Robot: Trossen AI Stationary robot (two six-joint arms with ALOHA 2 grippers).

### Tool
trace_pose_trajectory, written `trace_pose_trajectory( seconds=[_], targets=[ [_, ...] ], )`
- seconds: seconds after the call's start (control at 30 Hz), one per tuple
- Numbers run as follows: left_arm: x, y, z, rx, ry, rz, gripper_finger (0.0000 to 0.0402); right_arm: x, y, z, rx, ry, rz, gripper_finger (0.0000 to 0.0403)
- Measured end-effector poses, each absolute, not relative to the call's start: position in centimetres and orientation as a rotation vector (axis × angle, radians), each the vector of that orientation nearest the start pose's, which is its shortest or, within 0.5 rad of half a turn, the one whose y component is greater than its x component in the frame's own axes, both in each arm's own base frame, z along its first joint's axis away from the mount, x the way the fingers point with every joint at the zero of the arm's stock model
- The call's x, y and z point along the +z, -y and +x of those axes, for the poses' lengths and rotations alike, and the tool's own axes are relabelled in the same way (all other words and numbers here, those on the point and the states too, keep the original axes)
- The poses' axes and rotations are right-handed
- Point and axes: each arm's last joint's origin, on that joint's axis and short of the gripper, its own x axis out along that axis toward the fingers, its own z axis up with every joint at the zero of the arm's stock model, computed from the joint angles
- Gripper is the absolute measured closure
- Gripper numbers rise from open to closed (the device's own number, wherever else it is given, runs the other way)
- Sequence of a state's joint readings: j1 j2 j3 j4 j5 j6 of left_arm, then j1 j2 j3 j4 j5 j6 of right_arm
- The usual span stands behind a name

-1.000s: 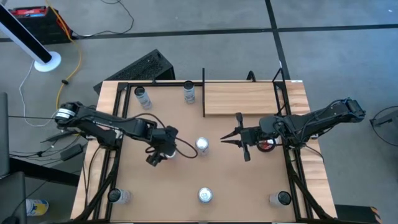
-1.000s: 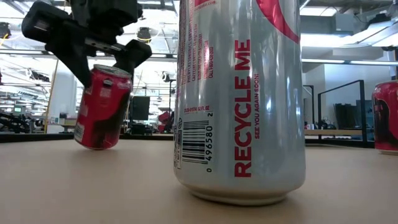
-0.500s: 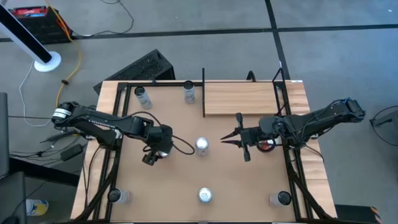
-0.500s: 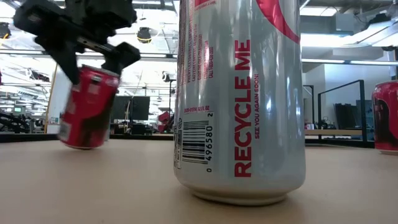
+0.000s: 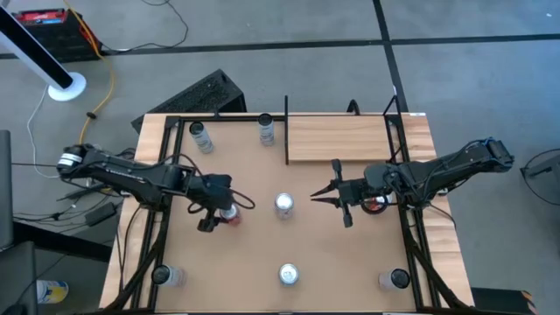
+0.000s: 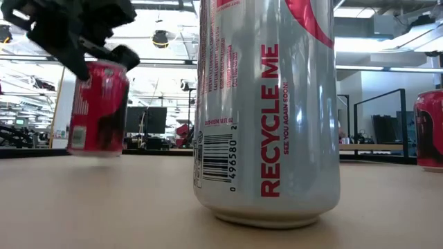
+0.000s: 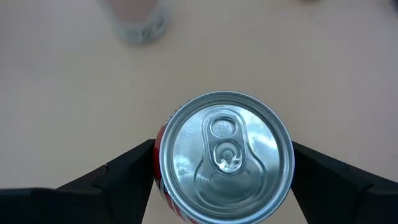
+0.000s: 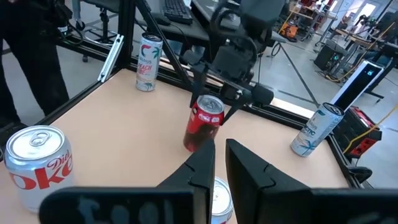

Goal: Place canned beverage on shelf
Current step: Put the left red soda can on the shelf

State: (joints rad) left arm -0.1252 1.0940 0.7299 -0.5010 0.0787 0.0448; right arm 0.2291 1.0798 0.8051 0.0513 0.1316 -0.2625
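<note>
A red canned beverage (image 5: 231,215) stands left of the table's middle, with my left gripper (image 5: 224,213) shut on it. In the low view the can (image 6: 97,107) is almost upright under the gripper (image 6: 83,52). The shelf (image 5: 341,138), a pale board with a thin black bar on its left edge, lies at the far right. My right gripper (image 5: 320,199) hovers shut and empty right of the middle, pointing at a silver can (image 5: 284,205). My left gripper pinches the red can between its two fingers (image 7: 127,171), which sit on opposite sides of the wall just under the top rim (image 7: 159,163). They come slanting down from the table's left side. The can leans slightly; whether its base touches the table I cannot tell.
Silver cans stand near the front edge (image 5: 289,274) and at the far left (image 5: 201,136) (image 5: 266,129); cans mark the near corners (image 5: 162,276) (image 5: 394,280). Another red can (image 5: 378,203) sits under my right arm. A black frame edges the table.
My left gripper has drawn back toward the table's left edge with the red can, rolling its wrist. The can has gone from clearly tilted to nearly upright while staying in the hold.
</note>
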Motion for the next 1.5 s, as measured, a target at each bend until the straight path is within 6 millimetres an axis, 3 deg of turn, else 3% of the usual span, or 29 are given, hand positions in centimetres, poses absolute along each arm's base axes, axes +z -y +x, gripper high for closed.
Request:
trace_pose_trajectory(
  seconds=[0.37, 1.2, 1.5],
  targets=[
    [22.40, 2.84, 20.94, -0.181, -0.873, 0.014, 0.0083, 30.63, -5.11, 23.62, 0.125, -0.205, -0.302, 0.0339],
    [22.66, 2.85, 21.25, -0.135, -0.838, -0.069, 0.0080, 30.71, -5.10, 23.64, 0.125, -0.197, -0.308, 0.0339],
    [22.79, 2.86, 21.33, -0.129, -0.827, -0.085, 0.0041, 30.71, -5.10, 23.64, 0.125, -0.196, -0.308, 0.0339]
  ],
)
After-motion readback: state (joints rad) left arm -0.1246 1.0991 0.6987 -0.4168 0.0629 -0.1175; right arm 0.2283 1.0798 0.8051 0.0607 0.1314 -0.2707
